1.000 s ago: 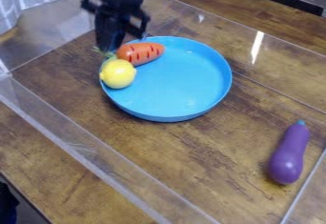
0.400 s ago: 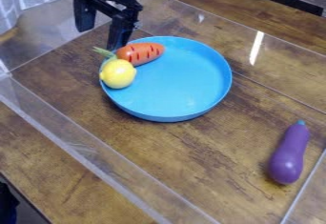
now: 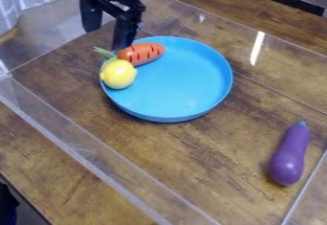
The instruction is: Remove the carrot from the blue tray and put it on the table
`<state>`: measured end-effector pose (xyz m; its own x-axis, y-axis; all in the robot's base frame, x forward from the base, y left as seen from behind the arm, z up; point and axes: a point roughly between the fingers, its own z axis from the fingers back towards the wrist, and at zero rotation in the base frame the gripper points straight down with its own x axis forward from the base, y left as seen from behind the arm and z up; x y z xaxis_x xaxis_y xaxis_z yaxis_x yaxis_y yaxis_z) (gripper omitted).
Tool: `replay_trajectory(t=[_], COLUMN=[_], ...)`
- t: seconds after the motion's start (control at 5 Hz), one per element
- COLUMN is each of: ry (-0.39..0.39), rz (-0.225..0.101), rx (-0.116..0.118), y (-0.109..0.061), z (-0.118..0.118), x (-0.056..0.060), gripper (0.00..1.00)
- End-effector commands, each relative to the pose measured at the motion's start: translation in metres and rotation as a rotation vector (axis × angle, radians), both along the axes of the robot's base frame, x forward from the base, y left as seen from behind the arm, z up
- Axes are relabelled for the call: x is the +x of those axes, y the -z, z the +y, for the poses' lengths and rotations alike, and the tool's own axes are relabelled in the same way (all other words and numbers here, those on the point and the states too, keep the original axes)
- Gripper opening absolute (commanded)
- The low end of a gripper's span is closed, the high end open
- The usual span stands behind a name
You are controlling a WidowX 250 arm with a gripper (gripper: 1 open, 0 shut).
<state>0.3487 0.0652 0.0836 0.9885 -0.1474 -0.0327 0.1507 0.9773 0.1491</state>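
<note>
The carrot [image 3: 141,53] lies on the upper-left rim area of the blue tray [image 3: 185,90], its green top [image 3: 102,52] poking out over the edge. My gripper [image 3: 110,20] hangs just above and to the left of the carrot, pointing down. Its two black fingers [image 3: 130,23] stand apart, open, with nothing between them. The table [image 3: 153,162] is dark wood plank under the tray.
A yellow lemon [image 3: 118,73] rests in the tray beside the carrot. A purple eggplant [image 3: 290,153] lies on the table at the right. Clear plastic edging [image 3: 64,133] runs along the front left.
The gripper went from shut and low by the carrot's green top to open and slightly higher. The carrot, lemon and eggplant have not moved.
</note>
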Motion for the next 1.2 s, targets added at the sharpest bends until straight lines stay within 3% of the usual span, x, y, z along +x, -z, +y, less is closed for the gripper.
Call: replay_trajectory(t=[0.0, 0.4, 1.0], ry=[0.077, 0.118, 0.187], rz=[-0.062, -0.099, -0.120], rx=[-0.009, -0.043, -0.067], y=[-0.006, 0.009, 0.027], z=[-0.009, -0.010, -0.004], x=[0.010, 0.023, 0.036], gripper=[1.00, 1.00, 1.00])
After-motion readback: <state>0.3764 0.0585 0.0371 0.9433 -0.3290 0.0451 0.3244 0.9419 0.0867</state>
